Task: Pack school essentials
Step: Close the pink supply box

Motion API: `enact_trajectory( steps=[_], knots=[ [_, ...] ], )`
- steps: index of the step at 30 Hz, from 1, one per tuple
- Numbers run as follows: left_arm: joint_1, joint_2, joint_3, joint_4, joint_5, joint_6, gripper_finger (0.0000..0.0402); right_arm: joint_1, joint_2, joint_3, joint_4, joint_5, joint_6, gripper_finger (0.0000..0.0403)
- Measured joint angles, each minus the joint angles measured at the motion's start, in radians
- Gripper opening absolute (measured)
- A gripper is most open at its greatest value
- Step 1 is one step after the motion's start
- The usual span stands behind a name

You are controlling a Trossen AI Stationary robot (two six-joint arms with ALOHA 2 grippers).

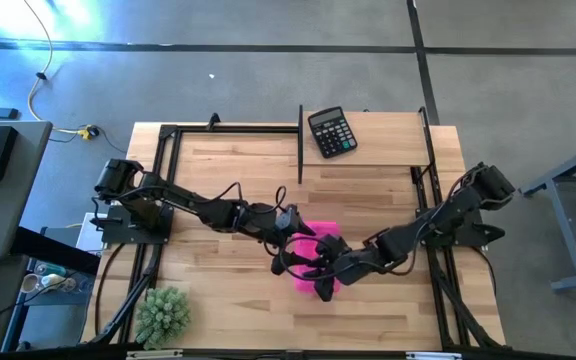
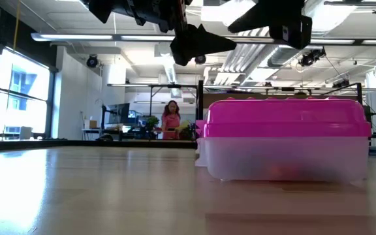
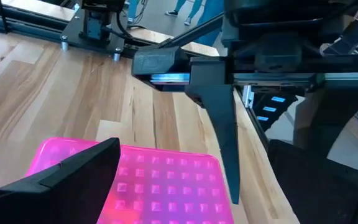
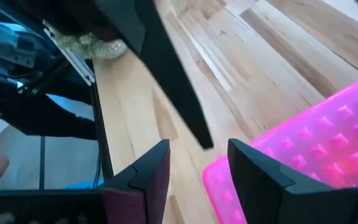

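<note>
both tools, left (image 1: 290,232) and right (image 1: 320,268), hover open above the dimpled pink-lidded clear plastic case (image 2: 282,138)

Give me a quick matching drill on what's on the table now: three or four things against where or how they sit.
1. calculator
2. pink-lidded case
3. green plant
4. both grippers

A. near-left table corner
B. lid closed
C. far edge of the table
D. raised above the case

Pairs: 1-C, 2-B, 3-A, 4-D. The left gripper and right gripper hang over the lid without touching it.

Pink plastic lid (image 2: 282,118) (glossy, studded), frosted base; smooth wood table (image 1: 228,170).
</note>
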Motion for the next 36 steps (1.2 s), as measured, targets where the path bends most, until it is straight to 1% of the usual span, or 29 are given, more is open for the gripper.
enact_trajectory(
  steps=[4, 9, 13, 20, 28, 36],
  knots=[
    [0.001, 0.000, 0.000, -0.022, 0.004, 0.009, 0.0400, 0.001, 0.000, 0.000, -0.014, 0.000, -0.001, 0.0153],
    [0.009, -0.032, 0.000, -0.118, 0.004, 0.026, 0.0400, 0.003, -0.010, 0.000, -0.079, -0.001, 0.004, 0.0153],
    [0.021, -0.057, 0.000, -0.221, 0.002, 0.046, 0.0400, -0.004, -0.014, 0.000, -0.190, -0.003, 0.073, 0.0153],
    [0.039, -0.093, 0.001, -0.318, -0.008, 0.071, 0.0400, -0.046, -0.014, -0.004, -0.383, 0.015, 0.181, 0.0153],
    [0.040, -0.118, 0.000, -0.398, -0.064, 0.071, 0.0400, -0.089, -0.013, -0.075, -0.380, -0.055, 0.229, 0.0153],
    [0.042, -0.118, 0.000, -0.425, -0.077, 0.078, 0.0400, -0.089, -0.018, -0.136, -0.346, -0.064, 0.313, 0.0153]
  ],
)
